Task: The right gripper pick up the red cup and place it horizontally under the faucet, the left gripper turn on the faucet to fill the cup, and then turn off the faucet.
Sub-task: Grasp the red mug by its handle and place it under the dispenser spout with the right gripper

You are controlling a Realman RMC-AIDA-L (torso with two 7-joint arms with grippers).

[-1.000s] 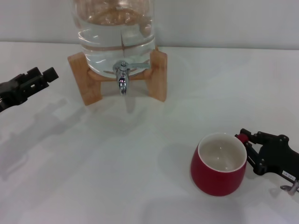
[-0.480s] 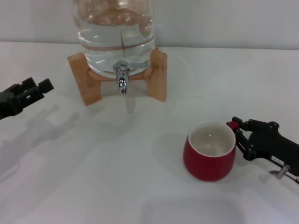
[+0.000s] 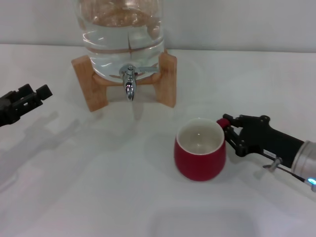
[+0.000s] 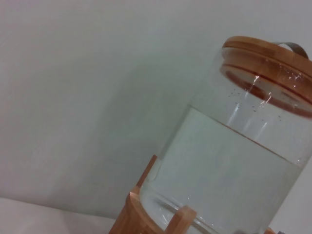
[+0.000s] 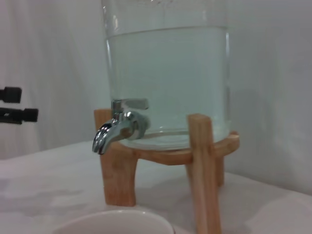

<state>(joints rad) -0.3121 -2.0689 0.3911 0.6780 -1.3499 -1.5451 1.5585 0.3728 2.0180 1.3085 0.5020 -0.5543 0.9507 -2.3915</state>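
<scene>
While the right end effector (image 3: pixel 228 129) pinches its handle, the red cup (image 3: pixel 200 150) stands upright and empty on the table (image 3: pixel 98 168), short of the faucet (image 3: pixel 129 84). Water jar (image 3: pixel 123 37) mostly full. Left end effector (image 3: pixel 30 98) at far left, fingers spread.

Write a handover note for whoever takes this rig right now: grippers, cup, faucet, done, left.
Right gripper: shut on the red cup at its handle, cup upright, empty, right of and nearer than the faucet.
Left gripper: open, idle at the far left, clear of the faucet.
Faucet: no water running.
Done: cup grasped.
Left: set cup under the spout, open faucet, fill, close.
</scene>
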